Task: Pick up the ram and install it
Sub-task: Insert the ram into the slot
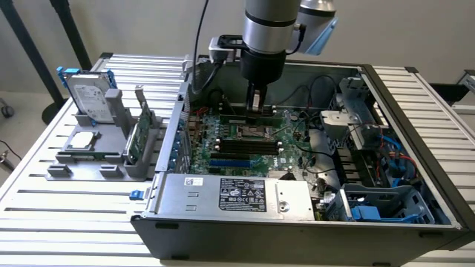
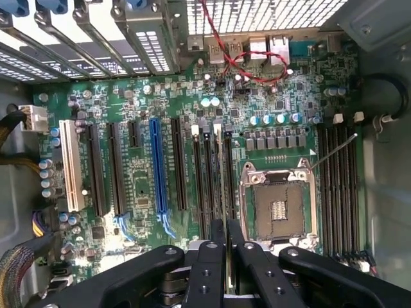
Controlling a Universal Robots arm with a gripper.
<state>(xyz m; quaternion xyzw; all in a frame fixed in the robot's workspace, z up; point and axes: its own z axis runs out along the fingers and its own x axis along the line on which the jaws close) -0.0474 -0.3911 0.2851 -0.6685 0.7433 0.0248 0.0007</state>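
Open from above, hemmed at the sides
In the exterior view we find free air over the motherboard [image 1: 291,146]. Around the gripper [image 1: 255,111] clamping the ram [image 1: 236,117], the case wall [image 1: 179,125] blocks nine o'clock, cables [image 1: 324,92] and drive cage [image 1: 357,105] three o'clock, and the power supply [image 1: 237,193] six o'clock.

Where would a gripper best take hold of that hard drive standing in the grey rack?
Probably by its top edge, coming straight down from above. The hard drive stands upright with its lower part seated in the grey rack and a post in front, so its thin top is free to pinch.
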